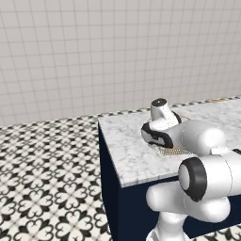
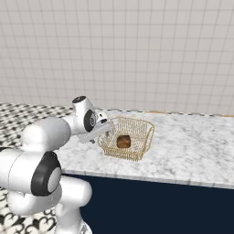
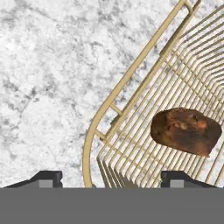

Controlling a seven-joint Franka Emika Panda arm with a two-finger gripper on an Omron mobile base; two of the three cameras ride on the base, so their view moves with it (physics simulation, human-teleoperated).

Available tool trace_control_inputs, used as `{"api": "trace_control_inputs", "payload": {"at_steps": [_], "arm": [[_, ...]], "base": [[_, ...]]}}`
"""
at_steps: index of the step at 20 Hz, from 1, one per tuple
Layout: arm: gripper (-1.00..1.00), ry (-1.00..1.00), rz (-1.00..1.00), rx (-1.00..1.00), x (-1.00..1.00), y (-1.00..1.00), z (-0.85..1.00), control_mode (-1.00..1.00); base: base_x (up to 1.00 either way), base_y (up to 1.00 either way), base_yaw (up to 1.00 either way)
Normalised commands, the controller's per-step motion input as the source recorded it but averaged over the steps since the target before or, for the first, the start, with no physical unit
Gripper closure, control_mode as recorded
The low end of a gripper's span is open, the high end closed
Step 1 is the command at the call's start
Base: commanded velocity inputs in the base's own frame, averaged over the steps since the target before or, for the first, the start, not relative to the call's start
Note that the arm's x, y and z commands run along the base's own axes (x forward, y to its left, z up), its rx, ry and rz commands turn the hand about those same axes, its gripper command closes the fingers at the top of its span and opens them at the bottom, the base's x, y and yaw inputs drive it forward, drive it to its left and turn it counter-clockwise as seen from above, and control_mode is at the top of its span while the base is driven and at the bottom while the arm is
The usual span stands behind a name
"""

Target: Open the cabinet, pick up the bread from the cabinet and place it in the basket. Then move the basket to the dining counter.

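Observation:
The golden wire basket stands on the white-grey marbled dining counter. The small brown bread lies inside it. In the hand view the bread rests on the mesh floor, right of the basket's curved rim. My gripper hangs over the basket's left end, pointing down. It is open: its two fingertips stand wide apart, one outside the rim over bare marble, the other over the mesh. Neither touches the wire. In the left base view my arm hides most of the basket.
The counter ends at a left edge above a dark navy base. Beyond that edge lies black-and-white patterned floor. A pale tiled wall rises behind the counter. Bare marble stretches to the right of the basket.

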Motion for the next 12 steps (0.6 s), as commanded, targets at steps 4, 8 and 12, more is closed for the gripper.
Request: {"api": "trace_control_inputs", "payload": {"at_steps": [4,8,12], "arm": [[-1.0,-0.18,-0.09,-0.08,-0.54,0.49,1.0,-1.0],[-1.0,-0.13,-0.23,0.0,-0.68,0.47,1.0,-1.0],[-1.0,-0.04,-0.2,0.0,-0.63,0.78,1.0,-1.0]], "base": [[0.0,0.0,0.0],[0.0,0.0,0.0],[0.0,0.0,0.0]]}}
